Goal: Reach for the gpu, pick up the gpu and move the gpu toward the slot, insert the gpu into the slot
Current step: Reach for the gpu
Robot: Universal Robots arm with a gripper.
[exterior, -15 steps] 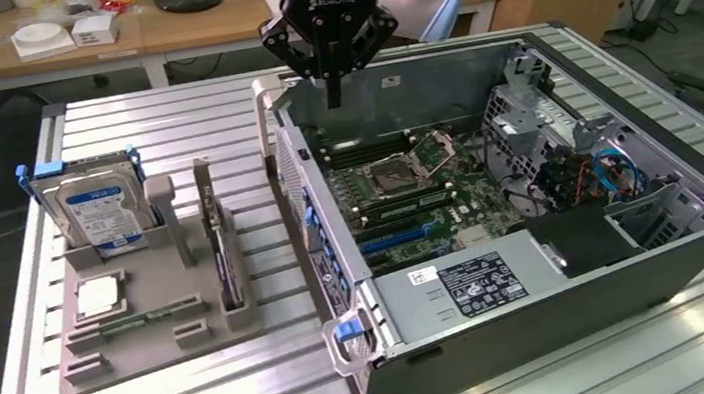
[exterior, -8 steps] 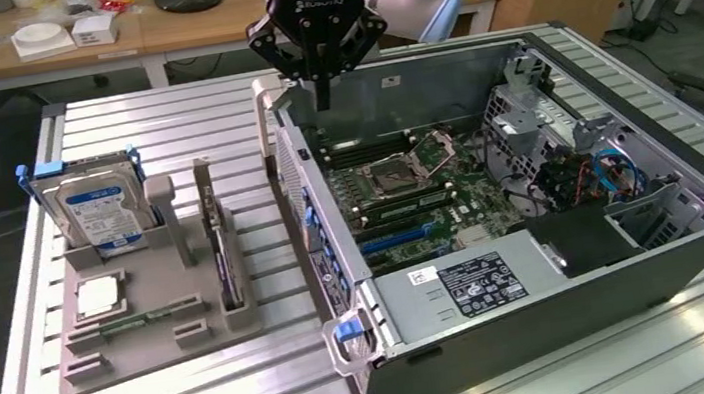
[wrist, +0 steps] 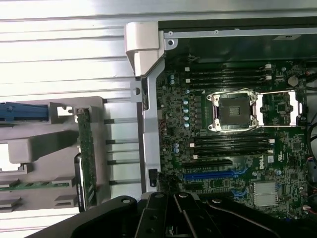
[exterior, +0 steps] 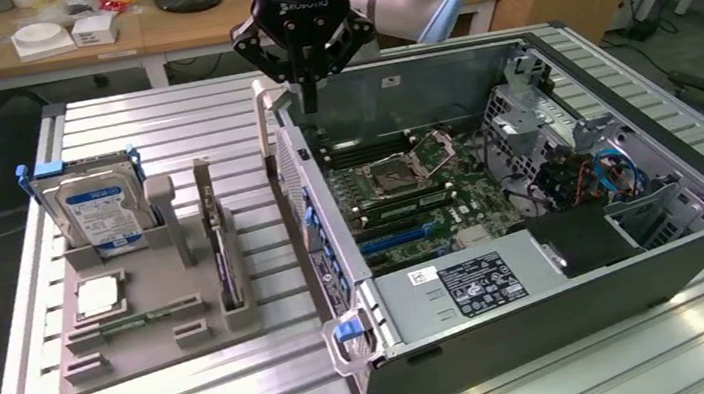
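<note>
The black, multi-link robot gripper (exterior: 308, 94) hangs above the far corner of the open, dark grey metal computer case (exterior: 677, 217). Its fingers are drawn together with nothing between them, just over the case wall on the exterior view's left. The gpu (exterior: 221, 245), a thin, flat, dark circuit card, stands on its long edge in a slot of the grey moulded plastic holder (exterior: 154, 332). The holder lies on the ribbed aluminium table (exterior: 155, 130) to the exterior view's left of the case. The card is well apart from the gripper and untouched. In the wrist view the gpu (wrist: 86, 153) shows as a narrow green-and-dark strip in the holder, beside the case's pale side rail (wrist: 150, 124). Farther left in the same holder, a silver hard drive with a blue label (exterior: 99, 213) stands upright, and a small green memory stick (exterior: 138, 319) stands on its long edge near the front. Inside the case lie the green motherboard (wrist: 198, 134), its square metal-framed processor socket (wrist: 237, 111) and a long blue expansion slot (wrist: 213, 174).
</note>
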